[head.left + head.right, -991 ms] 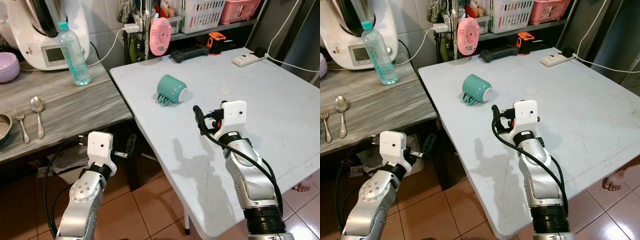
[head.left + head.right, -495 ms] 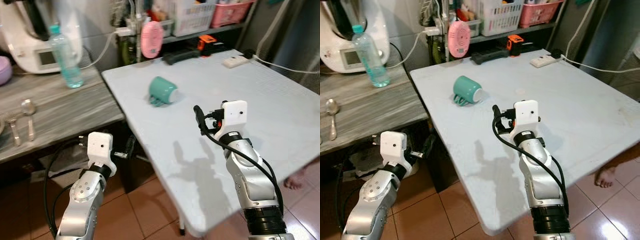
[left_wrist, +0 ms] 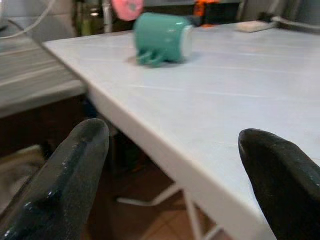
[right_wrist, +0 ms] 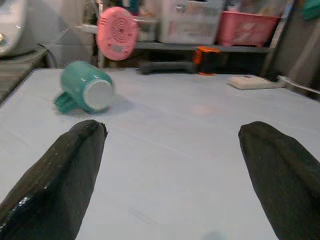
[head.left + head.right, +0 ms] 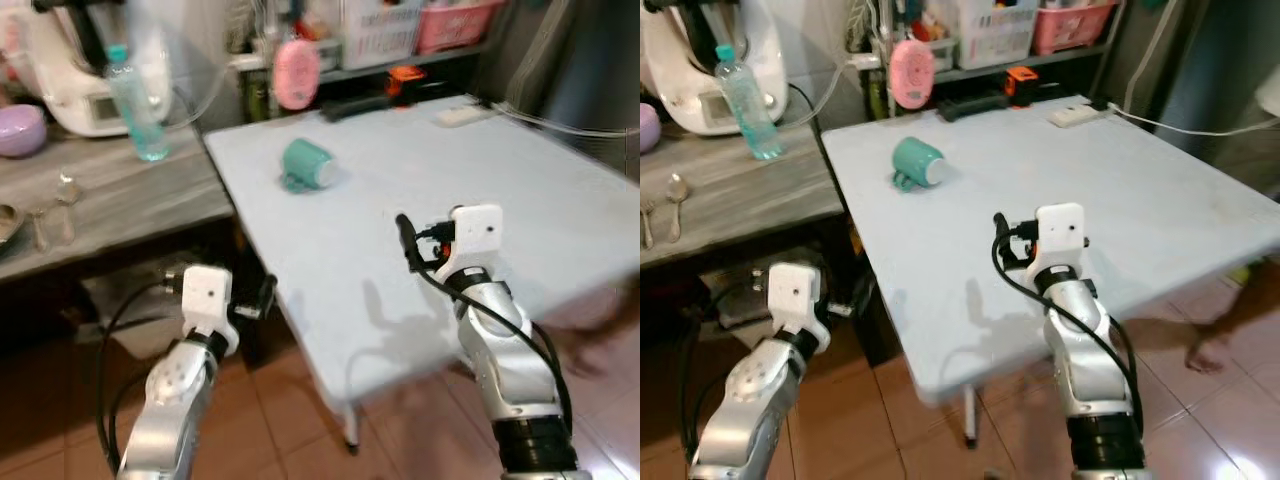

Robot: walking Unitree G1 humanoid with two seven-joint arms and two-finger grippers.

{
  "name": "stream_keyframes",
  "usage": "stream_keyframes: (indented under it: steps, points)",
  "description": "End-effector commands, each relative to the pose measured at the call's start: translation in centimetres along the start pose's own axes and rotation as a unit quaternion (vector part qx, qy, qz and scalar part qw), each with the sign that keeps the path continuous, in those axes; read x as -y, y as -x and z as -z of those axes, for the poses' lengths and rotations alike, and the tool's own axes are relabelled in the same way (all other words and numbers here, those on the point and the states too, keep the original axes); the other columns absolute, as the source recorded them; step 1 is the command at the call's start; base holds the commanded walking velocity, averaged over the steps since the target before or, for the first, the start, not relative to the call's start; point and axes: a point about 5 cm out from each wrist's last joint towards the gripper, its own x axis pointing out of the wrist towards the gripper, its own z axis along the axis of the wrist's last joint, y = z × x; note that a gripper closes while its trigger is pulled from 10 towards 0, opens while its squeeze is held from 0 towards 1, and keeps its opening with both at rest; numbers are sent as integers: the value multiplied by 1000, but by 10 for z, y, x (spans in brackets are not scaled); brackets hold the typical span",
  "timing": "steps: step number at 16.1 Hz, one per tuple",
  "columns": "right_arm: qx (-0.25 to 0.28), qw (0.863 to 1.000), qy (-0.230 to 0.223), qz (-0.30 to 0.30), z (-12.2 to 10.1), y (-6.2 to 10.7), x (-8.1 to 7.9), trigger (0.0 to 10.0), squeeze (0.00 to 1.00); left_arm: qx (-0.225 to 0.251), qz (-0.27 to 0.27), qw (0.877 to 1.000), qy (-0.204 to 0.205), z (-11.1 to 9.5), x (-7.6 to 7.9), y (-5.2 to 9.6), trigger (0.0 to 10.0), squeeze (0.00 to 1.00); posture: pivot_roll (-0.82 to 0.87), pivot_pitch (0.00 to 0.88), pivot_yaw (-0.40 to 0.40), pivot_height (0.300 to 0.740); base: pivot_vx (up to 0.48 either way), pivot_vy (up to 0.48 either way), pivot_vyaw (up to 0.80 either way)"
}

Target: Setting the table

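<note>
Teal mug (image 5: pixel 916 162) lies tipped on the white table (image 5: pixel 1120 190), at eleven o'clock from the right gripper (image 4: pixel 172 165). Both the right and left gripper (image 3: pixel 175 165) gape wide, empty. A careless nudge might roll it away.

Left eye view motion-blurred, cutlery (image 5: pixel 50 215) on the counter indistinct — white appliance (image 5: pixel 685 50) cropped at top edge

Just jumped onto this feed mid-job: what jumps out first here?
A teal mug lies tipped on its side on the far left part of the white table, beyond both claws. The right claw hangs open over the table facing the mug; the left claw is open too, low off the table's near left edge.
</note>
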Motion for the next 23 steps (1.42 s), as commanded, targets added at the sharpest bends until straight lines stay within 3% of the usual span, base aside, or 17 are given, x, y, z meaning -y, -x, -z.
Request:
stream_keyframes:
  steps: [1,6,12,23]
  points:
    - [15,1000,-1,0,-8,-2,-2,10000,0,-2,-5,1000,-7,-1,-5,0,10000,0,21,0,18,740,0,-259,0]
    - [18,1000,0,7,-10,-3,2,10000,0,24,1,999,-33,-6,-3,-2,10000,0,16,0,25,740,0,0,0]
    - [20,1000,3,14,-10,-3,6,10000,0,17,4,1000,0,-3,0,-6,10000,0,11,0,26,740,0,0,0]
    - [20,1000,3,16,-10,-2,6,10000,0,8,5,1000,1,1,3,-4,10000,0,7,0,24,740,0,438,0]
